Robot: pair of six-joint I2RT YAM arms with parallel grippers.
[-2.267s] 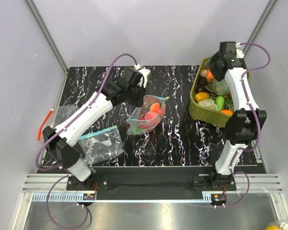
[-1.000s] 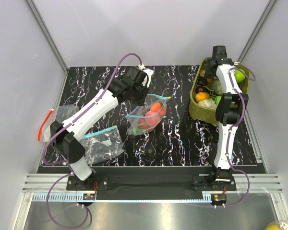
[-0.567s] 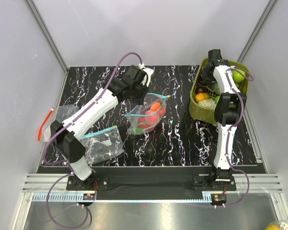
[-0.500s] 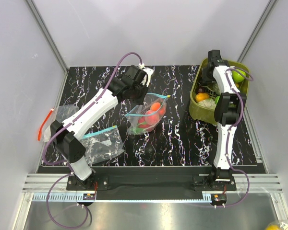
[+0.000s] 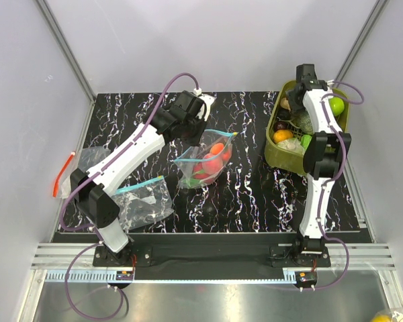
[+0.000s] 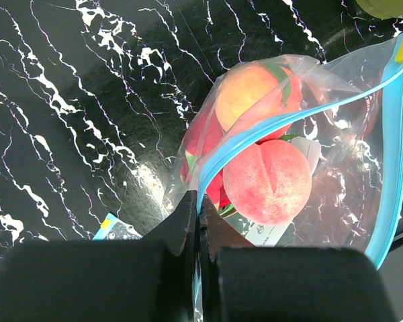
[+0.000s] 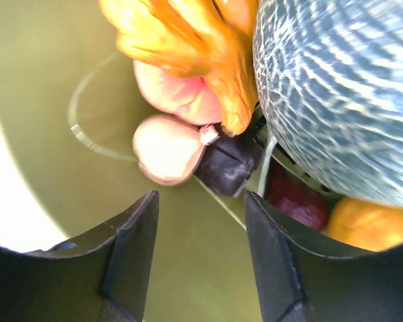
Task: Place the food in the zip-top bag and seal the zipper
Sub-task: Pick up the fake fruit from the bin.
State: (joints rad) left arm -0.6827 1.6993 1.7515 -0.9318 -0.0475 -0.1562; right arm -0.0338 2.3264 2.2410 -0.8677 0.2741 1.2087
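Over olive tub [image 5: 281,159], R gripper [image 7: 200,198] spread above food [image 7: 165,149]; L gripper [image 6: 198,202] pinching zip-top bag [image 6: 346,171] by zipper [image 6: 302,119].

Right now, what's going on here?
The left gripper is shut on the zipper of the zip-top bag, holding its mouth open; a peach and red food lie inside. The right gripper hangs open in the olive-green tub, near a pale garlic bulb, holding nothing. The bag is not yet sealed.

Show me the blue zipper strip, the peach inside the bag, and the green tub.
zipper strip [image 6: 391,154], left wrist view, on its right-hand run.
peach [image 6: 266,181], left wrist view, middle of its skin.
green tub [image 5: 287,162], top view, on its near wall.
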